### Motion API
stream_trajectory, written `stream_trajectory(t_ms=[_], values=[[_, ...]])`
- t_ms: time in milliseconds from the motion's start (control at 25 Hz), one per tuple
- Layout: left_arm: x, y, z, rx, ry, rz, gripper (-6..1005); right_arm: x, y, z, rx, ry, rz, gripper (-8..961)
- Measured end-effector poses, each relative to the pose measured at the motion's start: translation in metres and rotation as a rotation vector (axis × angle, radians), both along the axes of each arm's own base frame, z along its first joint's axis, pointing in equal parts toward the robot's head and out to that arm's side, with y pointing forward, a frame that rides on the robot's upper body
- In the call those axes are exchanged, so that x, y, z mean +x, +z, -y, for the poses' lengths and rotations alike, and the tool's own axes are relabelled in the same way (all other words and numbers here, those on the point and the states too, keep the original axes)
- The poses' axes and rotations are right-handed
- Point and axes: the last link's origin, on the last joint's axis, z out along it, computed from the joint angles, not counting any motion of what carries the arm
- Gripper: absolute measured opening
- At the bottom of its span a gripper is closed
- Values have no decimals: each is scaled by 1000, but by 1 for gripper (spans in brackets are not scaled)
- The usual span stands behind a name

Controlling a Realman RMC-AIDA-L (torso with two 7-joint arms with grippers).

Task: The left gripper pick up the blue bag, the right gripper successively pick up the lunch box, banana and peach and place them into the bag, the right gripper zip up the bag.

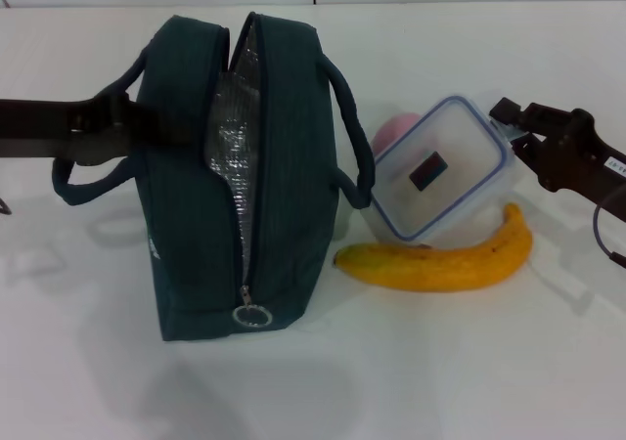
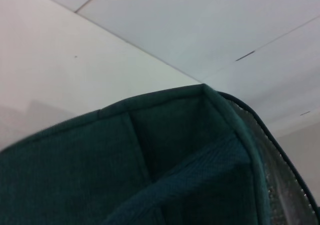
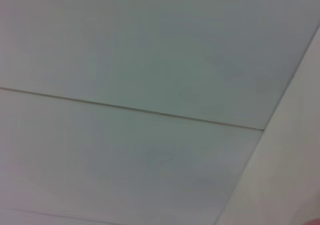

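Ring pull of the zipper hangs low on the bag, at the end nearest the head camera; above it the zip is open and silver lining shows in the gap. Bag stands upright on the white table, one handle looping off its right side, the other off its left. Left gripper reaches in from the left edge and sits at that left handle, pressed to the bag's side; its fingers merge with the dark fabric, so how far they are parted, and whether they grip the handle, cannot be told. Left wrist view adds only close teal fabric, a handle strap and a strip of lining at the opening; no fingers show there. Right of the bag, the lunch box is tilted up off the table with a small dark sticker on its lid. Peach sits just behind the box, mostly hidden. Banana lies in front of the box, touching or nearly touching its near edge. Right gripper is at the box's right corner, fingers nearly closed, most likely with the corner between them. Right wrist view shows pale panels with seams; of the objects, only a sliver of the peach appears, in the bottom right corner.
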Motion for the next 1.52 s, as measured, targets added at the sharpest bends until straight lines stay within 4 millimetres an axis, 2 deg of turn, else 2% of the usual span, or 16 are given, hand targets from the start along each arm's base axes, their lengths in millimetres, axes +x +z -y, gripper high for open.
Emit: stream_trajectory(t_ms=[1080, 1520], values=[[4, 5, 7, -9, -27, 59, 35, 16, 17, 18, 89, -50, -101, 87], [4, 3, 7, -13, -30, 58, 35, 13, 21, 19, 109, -40, -129, 87]])
